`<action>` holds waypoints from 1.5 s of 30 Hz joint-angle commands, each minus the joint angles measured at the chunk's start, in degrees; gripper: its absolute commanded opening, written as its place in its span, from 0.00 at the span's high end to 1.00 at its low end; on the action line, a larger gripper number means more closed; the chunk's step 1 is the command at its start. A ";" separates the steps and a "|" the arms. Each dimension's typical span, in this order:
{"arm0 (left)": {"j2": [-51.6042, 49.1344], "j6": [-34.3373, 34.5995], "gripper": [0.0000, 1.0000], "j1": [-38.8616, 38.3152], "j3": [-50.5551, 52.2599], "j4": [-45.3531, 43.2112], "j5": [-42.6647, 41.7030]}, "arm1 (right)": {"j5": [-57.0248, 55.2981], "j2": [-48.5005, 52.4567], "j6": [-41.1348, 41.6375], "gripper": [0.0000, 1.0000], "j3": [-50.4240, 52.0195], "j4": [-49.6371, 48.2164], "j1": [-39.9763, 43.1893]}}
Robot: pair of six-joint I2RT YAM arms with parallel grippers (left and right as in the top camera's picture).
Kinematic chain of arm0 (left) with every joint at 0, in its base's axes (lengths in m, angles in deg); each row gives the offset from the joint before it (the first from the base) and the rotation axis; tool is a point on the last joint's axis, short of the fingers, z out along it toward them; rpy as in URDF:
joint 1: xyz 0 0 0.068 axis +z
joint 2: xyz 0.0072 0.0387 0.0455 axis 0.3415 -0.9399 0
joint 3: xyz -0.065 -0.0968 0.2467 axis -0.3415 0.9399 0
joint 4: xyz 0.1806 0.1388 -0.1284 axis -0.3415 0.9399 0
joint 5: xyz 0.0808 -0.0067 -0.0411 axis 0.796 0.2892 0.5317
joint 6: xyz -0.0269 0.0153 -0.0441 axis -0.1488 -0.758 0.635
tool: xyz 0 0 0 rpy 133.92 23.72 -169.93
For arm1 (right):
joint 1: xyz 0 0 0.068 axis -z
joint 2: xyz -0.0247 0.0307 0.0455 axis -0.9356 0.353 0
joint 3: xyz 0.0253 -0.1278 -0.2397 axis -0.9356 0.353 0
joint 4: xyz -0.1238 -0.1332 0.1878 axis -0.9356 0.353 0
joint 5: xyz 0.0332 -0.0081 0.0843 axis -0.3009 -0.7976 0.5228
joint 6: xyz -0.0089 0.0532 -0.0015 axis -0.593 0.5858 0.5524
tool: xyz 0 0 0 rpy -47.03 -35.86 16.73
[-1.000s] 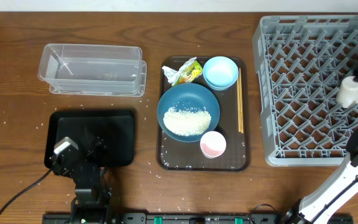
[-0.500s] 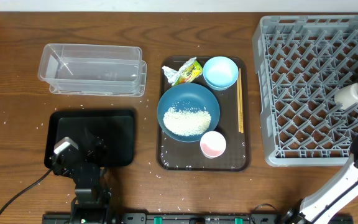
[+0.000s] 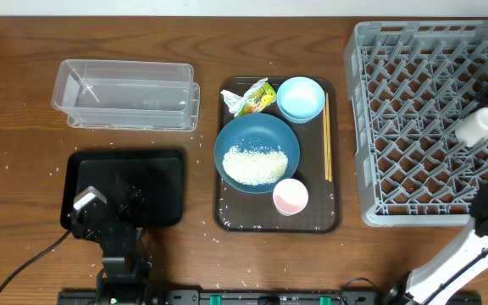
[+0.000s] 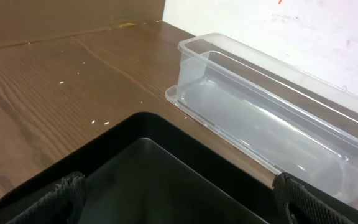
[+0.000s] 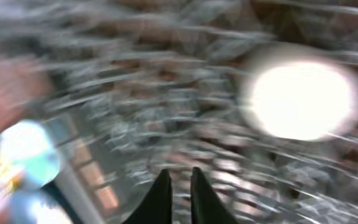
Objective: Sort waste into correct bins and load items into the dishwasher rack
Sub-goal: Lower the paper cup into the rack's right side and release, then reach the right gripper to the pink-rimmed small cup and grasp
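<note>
The white cup (image 3: 478, 125) lies tilted in the grey dishwasher rack (image 3: 413, 85) near its right side; it is a bright blur in the right wrist view (image 5: 300, 99). My right gripper (image 5: 177, 177) hangs over the rack lattice, fingers nearly together and empty. My left gripper (image 4: 179, 199) is open over the black tray (image 3: 163, 178). The dark blue bowl (image 3: 227, 140) holds the rice (image 3: 257, 163). The yellow-green wrapper (image 3: 252, 97), light blue bowl (image 3: 301, 97), pink cup (image 3: 291, 196) and chopsticks (image 3: 327, 144) lie around it.
These items sit on a dark brown serving tray (image 3: 227, 222) at the table's middle. The clear tub (image 3: 125, 93) stands at the back left, also in the left wrist view (image 4: 260, 118) behind the black tray (image 4: 154, 168). Loose rice grains dot the wood.
The white cup has shifted slightly inside the rack and now lies free of the gripper. The right arm has risen and shifted slightly toward the back. The left arm has not moved.
</note>
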State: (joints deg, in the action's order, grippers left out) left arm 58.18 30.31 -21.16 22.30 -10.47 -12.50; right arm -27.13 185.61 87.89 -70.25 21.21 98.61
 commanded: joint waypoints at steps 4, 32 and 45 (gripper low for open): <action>-0.02 -0.11 0.02 0.20 1.09 1.64 0.92 | 6.67 -2.82 -6.84 0.67 -1.11 0.59 -16.55; -0.02 -0.11 0.02 0.20 1.11 1.64 0.90 | -27.02 -2.75 18.84 0.41 8.07 14.78 -77.31; -0.02 -0.11 0.02 0.20 1.11 1.64 0.92 | -27.26 -2.75 26.29 0.56 21.18 7.74 -78.23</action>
State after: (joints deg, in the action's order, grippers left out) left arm 58.18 30.31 -21.16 22.30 -10.47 -12.50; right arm -56.28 183.86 112.50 -50.51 30.23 20.29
